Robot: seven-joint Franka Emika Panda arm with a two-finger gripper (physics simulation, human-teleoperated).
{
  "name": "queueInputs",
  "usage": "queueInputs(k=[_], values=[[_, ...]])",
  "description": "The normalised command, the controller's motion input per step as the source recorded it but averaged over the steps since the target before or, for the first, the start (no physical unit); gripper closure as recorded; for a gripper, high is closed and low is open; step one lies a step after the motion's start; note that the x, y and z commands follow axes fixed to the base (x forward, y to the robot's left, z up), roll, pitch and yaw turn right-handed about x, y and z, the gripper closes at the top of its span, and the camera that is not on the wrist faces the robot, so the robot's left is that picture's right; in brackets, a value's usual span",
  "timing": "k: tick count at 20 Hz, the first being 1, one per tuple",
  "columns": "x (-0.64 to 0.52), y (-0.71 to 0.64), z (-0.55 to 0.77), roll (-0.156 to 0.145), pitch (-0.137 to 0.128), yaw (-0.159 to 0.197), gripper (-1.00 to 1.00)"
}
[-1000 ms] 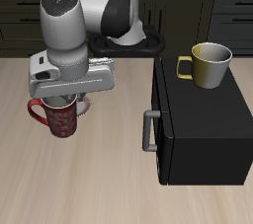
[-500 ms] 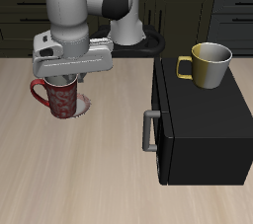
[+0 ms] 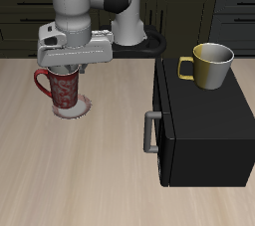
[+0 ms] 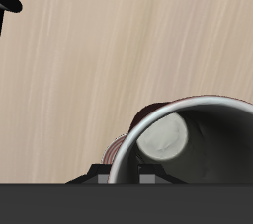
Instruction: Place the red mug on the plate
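Directly beneath the claw [image 3: 67, 71], the red mug [image 3: 61, 90] is held in the air above the plate [image 3: 80, 112], whose reddish-pink rim shows around the mug's base on the pale wooden desk [image 3: 110, 170]. The mug's loop handle points away from the black cabinet, and its mottled dark red wall is in plain sight. The claw reaches down onto the mug's rim from above, under the robot's broad grey wrist block; its fingers are clamped on the rim. In the wrist view, the mug's round grey rim [image 4: 188, 129] sits close before the claw, with the pale inside floor visible through the opening and a sliver of dark red wall at its edge. Well apart from the claw, off to the side away from the mug's handle, a black cabinet [image 3: 199, 130] with a grey handle stands on the desk, and a yellow and white mug [image 3: 208, 64] rests upright on top of it.
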Motion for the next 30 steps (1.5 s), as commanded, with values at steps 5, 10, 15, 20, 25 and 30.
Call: queueInputs(k=[5,10,15,20,25,30], values=[[-0.37,0.04,-0.03,0.006,-0.014,0.022,1.0],[-0.33,0.01,-0.09,0.007,0.014,-0.006,1.0],[-0.28,0.03,-0.12,0.019,0.005,0.001,1.0],[-0.21,-0.06,0.02,-0.014,-0.029,-0.021,1.0],[-0.03,-0.12,0.05,-0.019,-0.017,-0.009,1.0],[0.07,-0.19,0.0,-0.045,0.001,-0.026,1.0]])
